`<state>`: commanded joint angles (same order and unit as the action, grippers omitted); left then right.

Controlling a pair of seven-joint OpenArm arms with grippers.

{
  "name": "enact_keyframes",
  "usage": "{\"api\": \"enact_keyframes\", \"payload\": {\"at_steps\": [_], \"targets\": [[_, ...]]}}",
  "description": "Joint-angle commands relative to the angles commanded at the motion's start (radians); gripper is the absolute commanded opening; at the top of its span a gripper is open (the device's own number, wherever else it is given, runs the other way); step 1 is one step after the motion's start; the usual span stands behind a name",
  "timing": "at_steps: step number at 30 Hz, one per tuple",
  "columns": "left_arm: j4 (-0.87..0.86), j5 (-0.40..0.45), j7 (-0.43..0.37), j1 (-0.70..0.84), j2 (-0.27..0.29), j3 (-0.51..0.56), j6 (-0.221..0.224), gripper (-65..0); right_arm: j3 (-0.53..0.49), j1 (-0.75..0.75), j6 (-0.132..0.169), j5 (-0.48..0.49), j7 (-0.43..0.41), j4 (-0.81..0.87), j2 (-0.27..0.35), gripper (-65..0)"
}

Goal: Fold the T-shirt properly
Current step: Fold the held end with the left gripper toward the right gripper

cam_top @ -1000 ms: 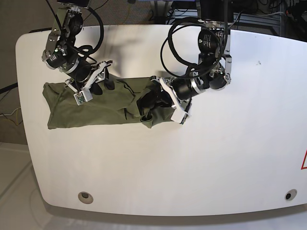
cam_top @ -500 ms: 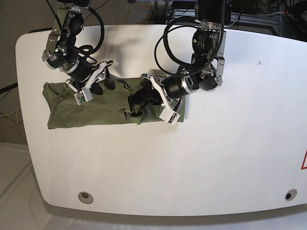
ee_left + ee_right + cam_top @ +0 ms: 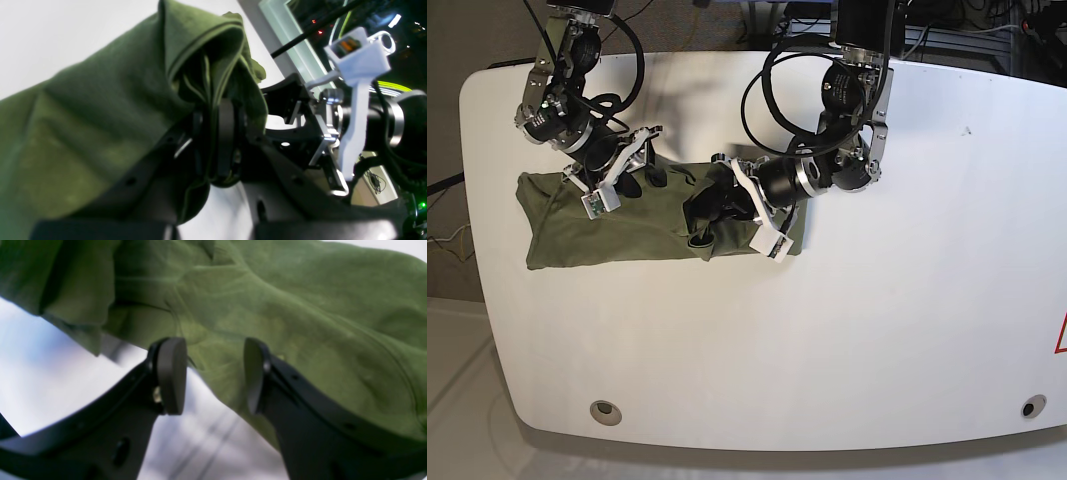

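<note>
The olive-green T-shirt (image 3: 587, 225) lies folded into a long band on the white table (image 3: 877, 300). My left gripper (image 3: 704, 212) is shut on the shirt's right end and holds it lifted over the band. In the left wrist view the fingers (image 3: 227, 133) pinch bunched cloth (image 3: 100, 110) with a hem showing. My right gripper (image 3: 639, 172) is open above the band's upper edge. In the right wrist view its pads (image 3: 171, 373) stand apart and empty just above the shirt (image 3: 300, 323).
Black cables (image 3: 772, 80) loop over the table's back edge behind the left arm. A round hole (image 3: 606, 409) is near the front left edge and another (image 3: 1028, 407) near the front right. The table's left edge is close to the shirt.
My left gripper has carried the shirt's right end leftwards over the band, so the band is shorter. The right arm has not moved.
</note>
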<state>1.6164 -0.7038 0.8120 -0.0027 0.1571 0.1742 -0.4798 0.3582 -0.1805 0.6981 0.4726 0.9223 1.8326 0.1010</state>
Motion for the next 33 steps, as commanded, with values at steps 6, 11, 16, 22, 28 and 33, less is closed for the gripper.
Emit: {"api": "enact_keyframes", "payload": {"at_steps": [6,11,16,22,28,33], "targets": [[0.013,-0.009,0.025,0.007,0.0,0.0,0.005,-33.2,0.001,0.007,0.0,0.0,-0.003,-0.002,-0.001,-37.4],[0.017,-0.022,0.043,0.004,0.0,0.006,0.002,-27.8,0.001,0.007,0.0,0.0,-0.004,-0.004,-0.002,-37.4],[0.025,-0.055,0.073,0.002,-0.023,0.022,0.001,-28.6,0.005,0.013,0.0,-0.003,-0.004,-0.004,0.0,-37.6],[0.034,-0.086,0.077,0.006,-0.064,0.028,0.005,-26.6,0.008,0.019,0.0,-0.004,-0.007,-0.006,0.0,-37.7],[0.063,-0.1,0.064,0.006,-0.085,0.028,0.011,-23.5,0.005,0.023,0.0,-0.005,-0.003,-0.005,0.0,-37.4],[0.076,-0.096,0.055,0.007,-0.092,0.027,0.011,-22.8,0.004,0.029,0.0,-0.006,-0.003,-0.006,0.002,-37.2]]}}
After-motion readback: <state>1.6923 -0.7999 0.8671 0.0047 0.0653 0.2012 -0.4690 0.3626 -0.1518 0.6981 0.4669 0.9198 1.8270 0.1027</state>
